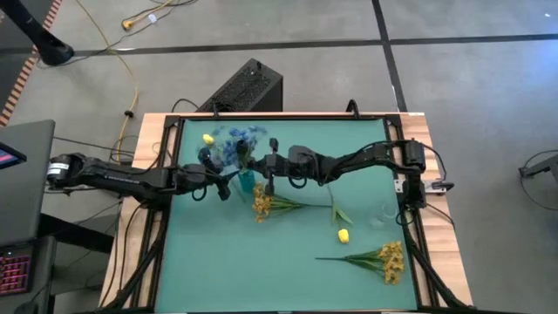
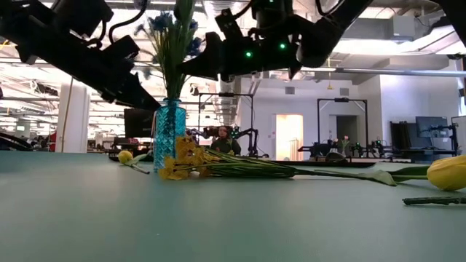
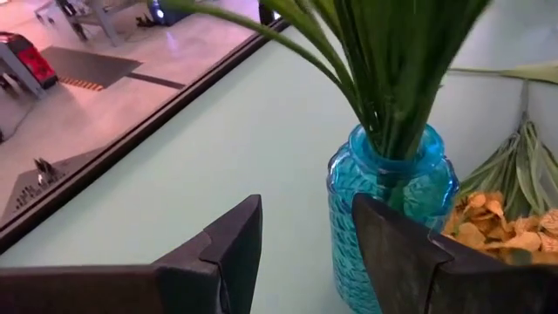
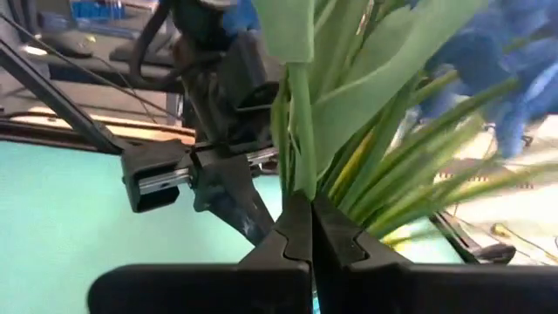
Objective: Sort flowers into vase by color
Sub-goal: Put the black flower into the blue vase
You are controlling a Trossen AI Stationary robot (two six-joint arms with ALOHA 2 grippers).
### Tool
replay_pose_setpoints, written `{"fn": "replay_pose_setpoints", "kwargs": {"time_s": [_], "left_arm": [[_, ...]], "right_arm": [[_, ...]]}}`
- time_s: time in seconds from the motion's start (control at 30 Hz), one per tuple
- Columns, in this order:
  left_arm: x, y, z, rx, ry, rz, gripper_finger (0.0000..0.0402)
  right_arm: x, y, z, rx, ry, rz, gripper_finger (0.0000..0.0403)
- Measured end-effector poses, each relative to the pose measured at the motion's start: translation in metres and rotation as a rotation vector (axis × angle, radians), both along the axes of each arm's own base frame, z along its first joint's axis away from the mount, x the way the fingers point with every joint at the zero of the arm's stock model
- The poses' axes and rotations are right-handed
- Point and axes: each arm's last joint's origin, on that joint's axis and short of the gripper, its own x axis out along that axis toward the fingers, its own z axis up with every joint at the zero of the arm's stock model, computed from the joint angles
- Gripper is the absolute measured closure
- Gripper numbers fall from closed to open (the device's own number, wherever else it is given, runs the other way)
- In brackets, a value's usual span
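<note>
Left of centre in the high view, the blue ribbed glass vase (image 1: 245,180) holds blue-blossom sprigs (image 1: 237,144). Beside it, the left gripper (image 3: 305,253) stands open and empty; the right gripper (image 4: 310,228) is closed on a green stem (image 4: 301,131). Yellow-orange sprigs (image 1: 384,259) lie lower right, with bare green tabletop (image 1: 235,270) at lower left.

High view – straight down over the whole table (image 1: 288,262), both arms in frame. Low view – at tabletop level, facing across into the room. Both wrist views sit close; all four share the blue vase (image 2: 169,133) with its stems.
</note>
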Motion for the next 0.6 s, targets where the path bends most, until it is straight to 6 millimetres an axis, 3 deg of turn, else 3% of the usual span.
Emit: {"fn": "replay_pose_setpoints", "kwargs": {"time_s": [0.6], "left_arm": [[0.001, 0.000, 0.001, 0.031, 0.002, -0.021, 0.0231]], "right_arm": [[-0.001, -0.009, -0.013, 0.063, 0.152, -0.030, 0.0378]]}}
